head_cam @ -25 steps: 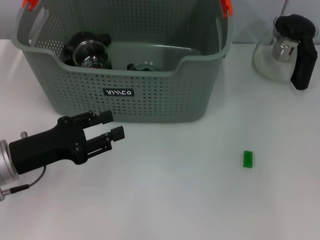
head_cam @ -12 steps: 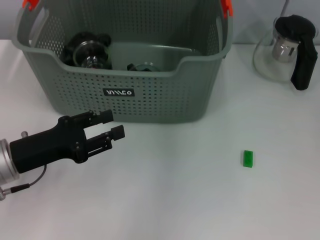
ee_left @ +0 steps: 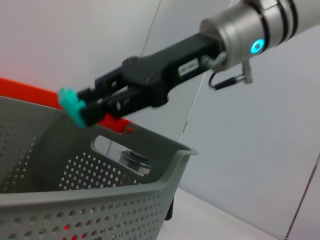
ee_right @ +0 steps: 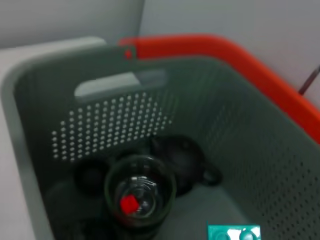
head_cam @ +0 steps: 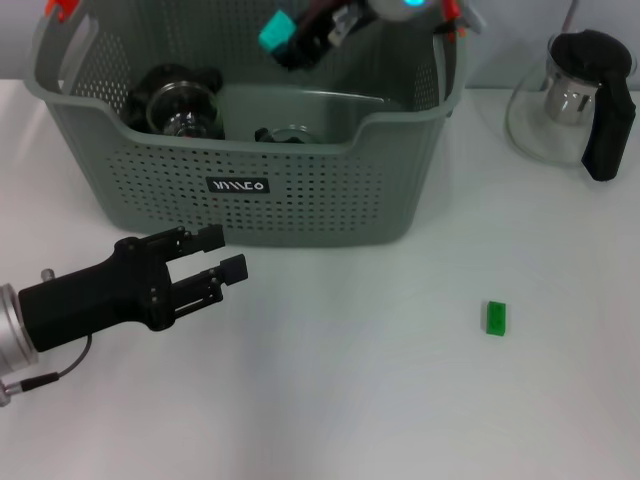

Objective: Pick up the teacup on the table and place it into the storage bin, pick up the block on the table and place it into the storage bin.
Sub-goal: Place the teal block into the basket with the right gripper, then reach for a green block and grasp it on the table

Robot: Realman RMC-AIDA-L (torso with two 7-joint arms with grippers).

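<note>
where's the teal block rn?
Head view: teal block is gripped in the right pincer, above the storage bin, over its back middle.

Right gripper (head_cam: 285, 40) holds teal block (head_cam: 276, 31) above storage bin (head_cam: 300, 190); open air below it, glass teacup (head_cam: 183, 107) lower down to one side. Left gripper (head_cam: 225, 252), jaws parted, has bin's front wall just ahead.
</note>
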